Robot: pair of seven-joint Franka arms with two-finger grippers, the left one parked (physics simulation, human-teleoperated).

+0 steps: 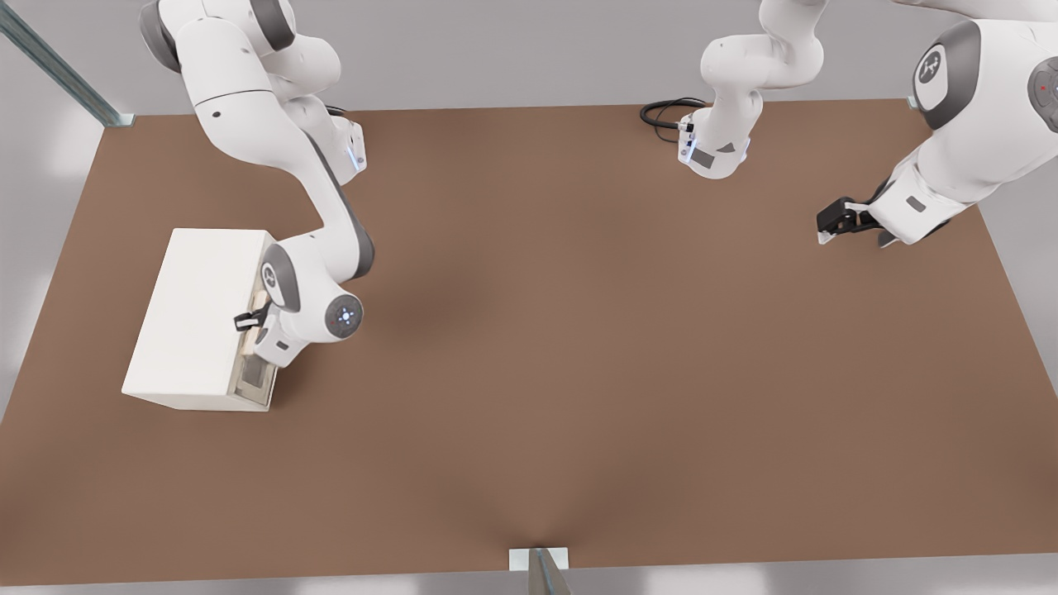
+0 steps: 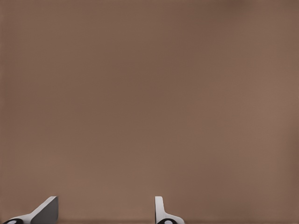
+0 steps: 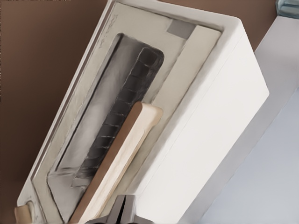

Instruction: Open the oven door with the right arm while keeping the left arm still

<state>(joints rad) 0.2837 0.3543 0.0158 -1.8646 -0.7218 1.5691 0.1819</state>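
The cream-white oven [image 1: 194,318] stands on the brown table at the front view's left, its windowed front facing the front view's right. The oven door [image 3: 110,116] lies flush against the box, and a dark rack shows through its glass. A pale tan bar handle [image 3: 119,161] runs along the door's upper edge. The right arm [image 1: 314,207] reaches down from the back, and its gripper [image 1: 248,320] is right at the handle [image 1: 258,299], about midway along it. In the right wrist view the gripper [image 3: 122,212] sits at the handle.
The brown table [image 1: 579,372] stretches wide to the front view's right of the oven. The parked arm's gripper [image 1: 839,221] hovers at the far right. A black cable [image 1: 665,116] lies at the back edge. Metal posts stand at the back left corner [image 1: 58,70] and the front edge [image 1: 541,570].
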